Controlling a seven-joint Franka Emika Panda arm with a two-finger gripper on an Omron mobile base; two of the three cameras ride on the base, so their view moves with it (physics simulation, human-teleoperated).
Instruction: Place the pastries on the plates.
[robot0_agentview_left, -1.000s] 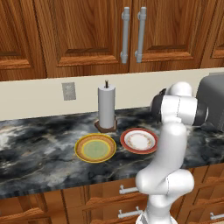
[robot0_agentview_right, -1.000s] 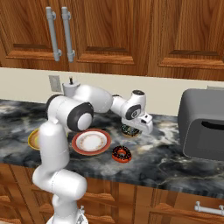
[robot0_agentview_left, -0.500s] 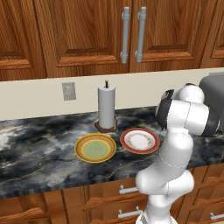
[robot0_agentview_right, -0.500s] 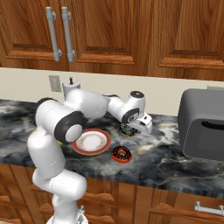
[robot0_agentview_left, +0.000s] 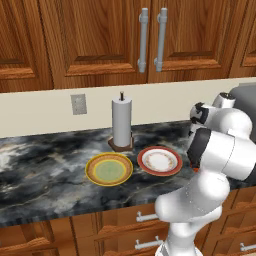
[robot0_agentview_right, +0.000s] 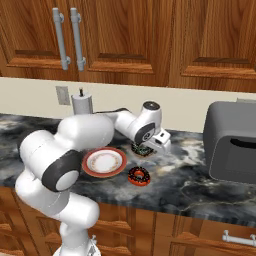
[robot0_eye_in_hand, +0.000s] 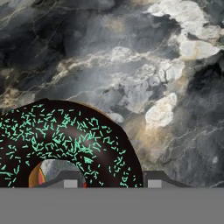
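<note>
My gripper (robot0_agentview_right: 146, 148) is shut on the rim of a tan-sided donut (robot0_agentview_right: 140, 151) with chocolate icing and teal sprinkles (robot0_eye_in_hand: 65, 135), held just above the marble counter, right of the red-rimmed plate (robot0_agentview_right: 104, 161). In the hand view the donut's right side sits between my gripper's (robot0_eye_in_hand: 112, 181) fingertips. The reddish-orange-sided donut (robot0_agentview_right: 138, 176) lies on the counter in front of the held one. The yellow-rimmed plate (robot0_agentview_left: 109, 169) with its green centre lies left of the red-rimmed plate (robot0_agentview_left: 160, 160); both are bare.
A paper-towel roll (robot0_agentview_left: 121, 122) stands on its brown base behind the plates. A grey toaster oven (robot0_agentview_right: 232, 142) occupies the counter's right end. My own arm (robot0_agentview_left: 220, 150) blocks much of the right side in the left base view.
The arm's elbow has swung round, and the gripper with the tan-sided donut has shifted slightly left toward the red-rimmed plate. Plates and the other donut have not moved.
</note>
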